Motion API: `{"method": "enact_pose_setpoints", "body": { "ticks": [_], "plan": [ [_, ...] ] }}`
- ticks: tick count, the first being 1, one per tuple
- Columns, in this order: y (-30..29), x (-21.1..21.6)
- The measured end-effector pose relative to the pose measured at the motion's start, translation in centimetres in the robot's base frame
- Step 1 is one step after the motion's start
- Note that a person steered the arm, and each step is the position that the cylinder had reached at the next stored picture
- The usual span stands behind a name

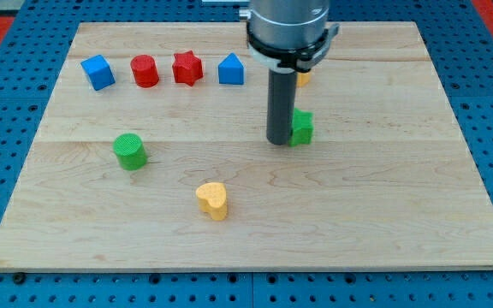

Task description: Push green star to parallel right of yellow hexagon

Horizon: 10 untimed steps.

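The green star (303, 127) lies right of the board's middle, partly hidden by the rod. My tip (279, 142) rests on the board, touching the star's left side. The yellow hexagon (303, 79) shows only as a small yellow edge behind the arm's head, just above the star.
A blue cube (98, 72), red cylinder (145, 70), red star (187, 68) and blue pentagon-like block (231, 70) line the view's top left. A green cylinder (130, 151) sits at the left. A yellow heart (213, 200) lies low in the middle. The wooden board (400, 214) lies on a blue pegboard.
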<state>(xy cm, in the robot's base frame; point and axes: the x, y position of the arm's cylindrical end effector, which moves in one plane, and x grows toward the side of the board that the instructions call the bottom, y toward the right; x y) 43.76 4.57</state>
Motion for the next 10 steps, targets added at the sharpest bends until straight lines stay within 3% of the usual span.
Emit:
{"method": "enact_pose_setpoints", "body": {
  "ticks": [2,4,7,9,10],
  "plan": [
    [6.1,-4.5],
    [12.2,-4.7],
    [14.0,-4.2],
    [18.8,-5.4],
    [17.6,-5.9]
  ]
}}
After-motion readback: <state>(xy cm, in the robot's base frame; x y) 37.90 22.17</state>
